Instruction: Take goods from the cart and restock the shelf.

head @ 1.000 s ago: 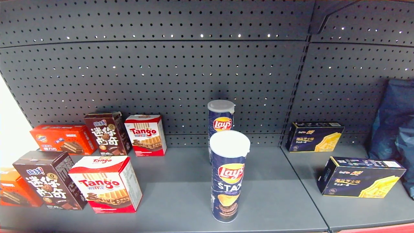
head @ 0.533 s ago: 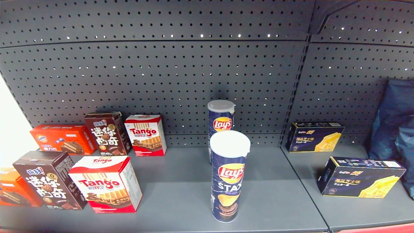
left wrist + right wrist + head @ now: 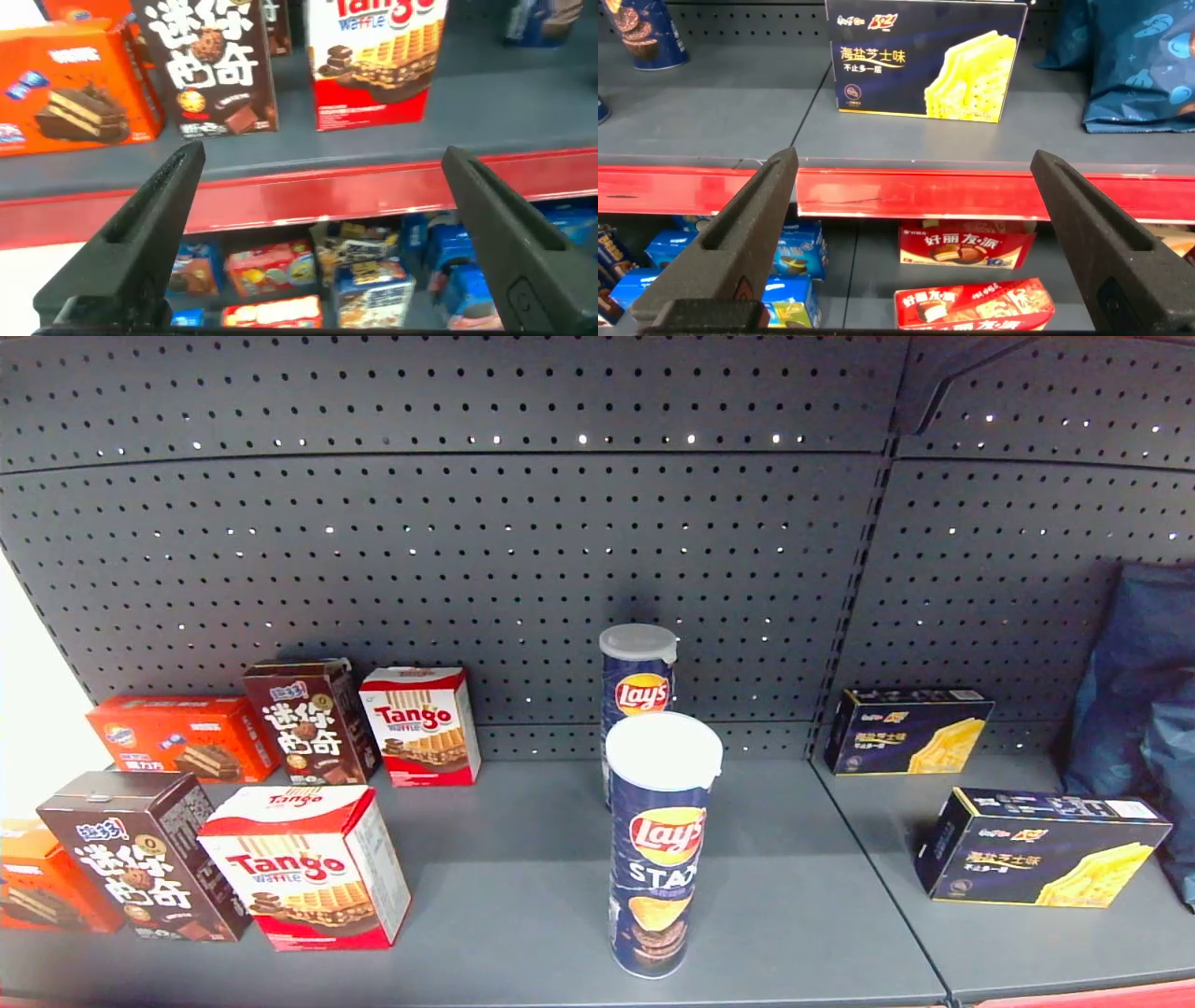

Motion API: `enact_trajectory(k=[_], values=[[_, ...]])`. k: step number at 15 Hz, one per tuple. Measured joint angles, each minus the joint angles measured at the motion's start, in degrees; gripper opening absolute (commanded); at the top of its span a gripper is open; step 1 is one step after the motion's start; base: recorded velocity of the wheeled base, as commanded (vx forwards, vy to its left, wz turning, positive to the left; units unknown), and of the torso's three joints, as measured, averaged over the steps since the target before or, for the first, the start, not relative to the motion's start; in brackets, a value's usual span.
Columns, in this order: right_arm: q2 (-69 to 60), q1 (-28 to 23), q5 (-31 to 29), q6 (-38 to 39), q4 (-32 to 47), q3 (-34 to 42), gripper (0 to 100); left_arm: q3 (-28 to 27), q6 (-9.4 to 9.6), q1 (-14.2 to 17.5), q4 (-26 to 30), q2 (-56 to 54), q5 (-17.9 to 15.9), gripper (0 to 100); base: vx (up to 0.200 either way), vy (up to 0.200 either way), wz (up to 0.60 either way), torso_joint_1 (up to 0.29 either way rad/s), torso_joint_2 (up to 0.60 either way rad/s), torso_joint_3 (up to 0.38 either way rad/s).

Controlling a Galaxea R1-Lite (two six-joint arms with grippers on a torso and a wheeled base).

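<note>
Both grippers, left [image 3: 322, 159] and right [image 3: 915, 159], hung spread and empty before the shelf's [image 3: 523, 896] front edge. The tall chip can [image 3: 661, 845] stood near that edge (top-heavy, I judged); a careless incoming arm could topple it.

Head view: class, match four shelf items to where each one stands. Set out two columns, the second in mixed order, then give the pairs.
Column one
1. front can
2. rear orange box
3. blue bag
4. front waffle box

Column two
a. at the far right end of the shelf
b. upright, mid-shelf, just ahead of the rear can
c. leftmost in the back row
d. front row, just right of a brown box

Pairs: 1-b, 2-c, 3-a, 4-d
</note>
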Motion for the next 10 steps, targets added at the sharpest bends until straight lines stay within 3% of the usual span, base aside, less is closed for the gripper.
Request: enact_trajectory(k=[2, 8, 10], values=[[0.0, 0.0, 0.0, -0.1, 0.0, 0.0, 100, 0.0, 2.22, 0.0, 0.0, 0.0, -3.5, 100, 0.000, 0.000, 0.00, 0.000, 0.00, 0.000], [0.0, 0.0, 0.0, -0.1, 0.0, 0.0, 100, 0.0, 1.91, 0.0, 0.0, 0.0, -3.1, 100, 0.000, 0.000, 0.00, 0.000, 0.00, 0.000], [0.0, 0.0, 0.0, -0.1, 0.0, 0.0, 100, 0.0, 1.77, 0.0, 0.0, 0.0, -3.2, 100, -0.100, 0.000, 0.00, 0.001, 0.00, 0.006]])
